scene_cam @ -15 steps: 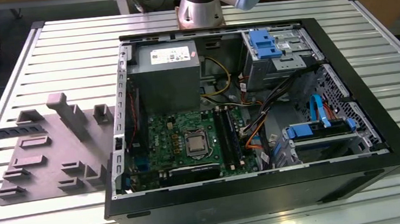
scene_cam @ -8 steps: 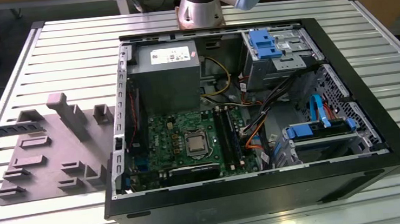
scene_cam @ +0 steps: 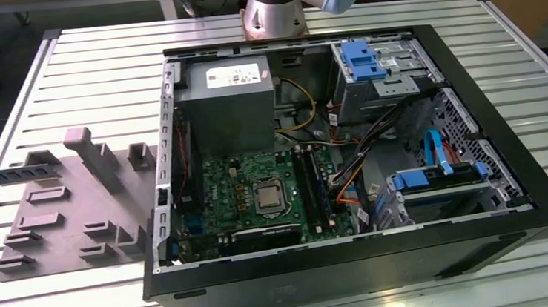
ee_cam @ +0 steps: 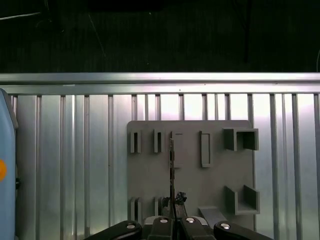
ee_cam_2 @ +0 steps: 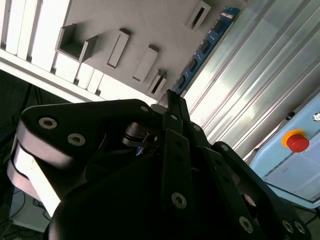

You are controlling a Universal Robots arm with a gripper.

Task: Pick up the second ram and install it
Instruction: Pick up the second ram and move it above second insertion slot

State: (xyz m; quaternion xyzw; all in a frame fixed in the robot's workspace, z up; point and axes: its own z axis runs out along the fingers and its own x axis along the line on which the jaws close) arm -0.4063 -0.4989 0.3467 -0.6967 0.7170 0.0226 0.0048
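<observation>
Since the gripper's (ee_cam_2: 171,97) jaws pinch the memory stick (ee_cam_2: 206,47) by one end over the grey tray (ee_cam_2: 150,25), a straight, untwisted lift is advised. Any tilt risks snagging on the tray's slots.

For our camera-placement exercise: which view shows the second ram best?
The second wrist view: the second ram shows its blue face and chips. The first wrist view sees it edge-on; the exterior view, as a dark bar far left.

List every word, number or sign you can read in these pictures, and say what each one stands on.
No text can be read in any view.
White label on the power supply: print too small to read.
Second ram: no legible marking.
Red button: no wording visible.
</observation>
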